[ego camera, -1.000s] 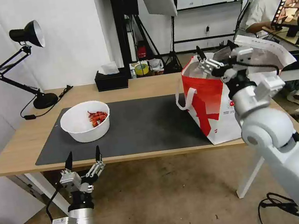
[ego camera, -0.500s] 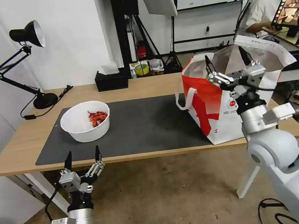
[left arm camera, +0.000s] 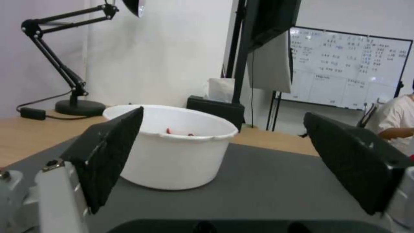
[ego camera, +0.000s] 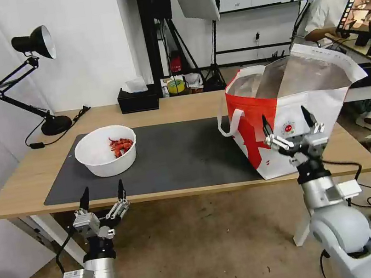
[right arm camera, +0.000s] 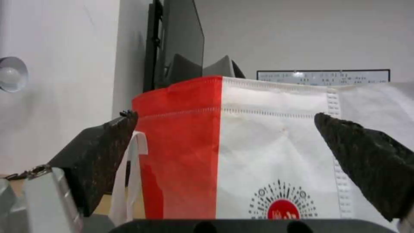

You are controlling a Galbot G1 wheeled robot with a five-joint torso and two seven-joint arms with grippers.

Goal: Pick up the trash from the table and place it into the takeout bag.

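Blk desk lamp (ego camera: 34, 43), tissue box (ego camera: 138, 99), whiteboard (left arm camera: 347, 69).

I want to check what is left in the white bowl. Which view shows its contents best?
The head view: it looks down into the white bowl, showing red shells inside. The left wrist view sees the bowl side-on, only red bits above the rim. The right wrist view faces the takeout bag.

1. Ahead of the left gripper (ego camera: 102, 194), fingers spread, the table (ego camera: 24, 181) edge and dark mat (ego camera: 174, 159) lie open up to the white bowl (ego camera: 107, 157), the sole obstacle there.
2. To that claw's right the mat is bare as far as the takeout bag (ego camera: 280, 120).
3. The right gripper (ego camera: 288, 124), spread, faces the bag's near wall, which blocks its forward path.
4. Beyond the bowl stand a black tissue box (ego camera: 139, 100) and a desk lamp (ego camera: 40, 86).
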